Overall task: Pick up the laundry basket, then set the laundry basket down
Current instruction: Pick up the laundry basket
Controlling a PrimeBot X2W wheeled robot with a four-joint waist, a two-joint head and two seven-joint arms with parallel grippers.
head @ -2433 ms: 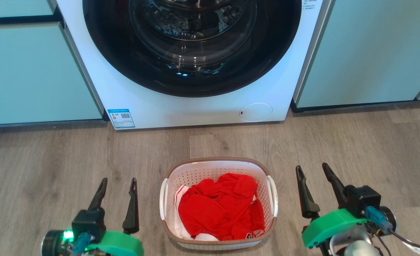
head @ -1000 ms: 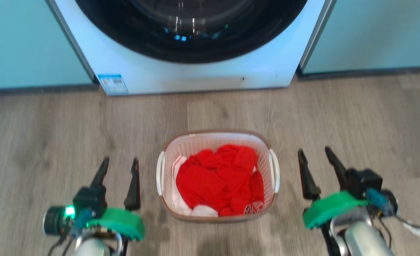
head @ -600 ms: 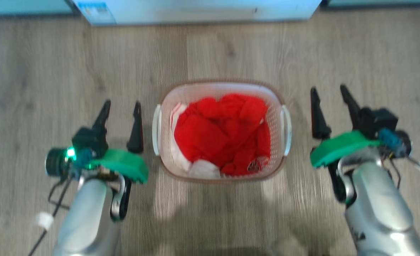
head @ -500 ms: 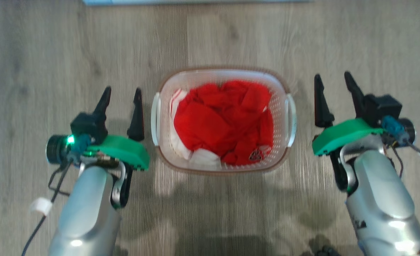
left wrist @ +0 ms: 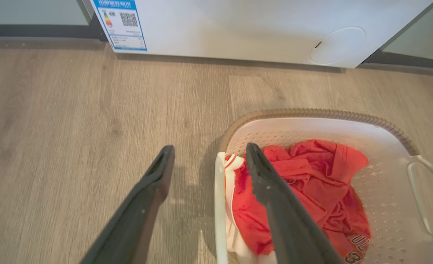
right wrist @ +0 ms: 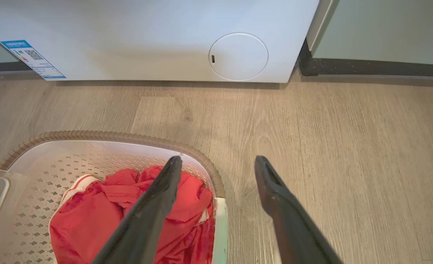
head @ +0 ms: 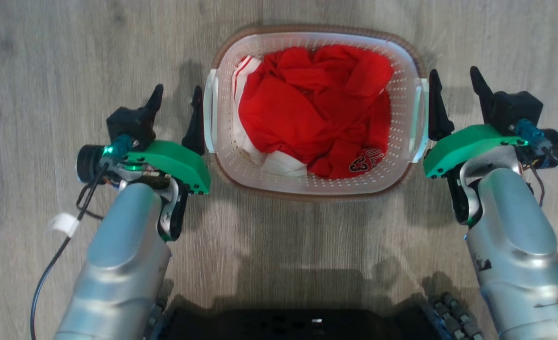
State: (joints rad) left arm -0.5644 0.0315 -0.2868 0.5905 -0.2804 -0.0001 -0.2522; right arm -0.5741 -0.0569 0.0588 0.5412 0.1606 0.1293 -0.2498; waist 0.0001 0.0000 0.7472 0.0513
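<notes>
Plainly, the laundry basket stands on the wooden floor between the two arms, a little short of the white washing machine seen in the wrist views. It holds a crumpled red jersey with a dark printed number towards its near right corner, and under that a white cloth with red stripes that shows along the left and near sides. The heap stays below the brown rim, and nothing hangs over the edge.

The left gripper has its fingers spread wide and holds nothing; its inner finger lies just beside the left handle. The right gripper is likewise spread and empty, with its inner finger close against the right handle. In each wrist view the handle bar falls between that arm's two fingers, though I cannot tell how high above it they stand.

The basket looks light: thin perforated plastic with a soft, small load. The walls will probably flex if squeezed, so the two side handles are the sensible places to take hold, one per gripper. The handle bars look smooth and narrow, so they may slide in the slim fingers. An uneven lift would likely tip the basket and shift the clothes to one side.
</notes>
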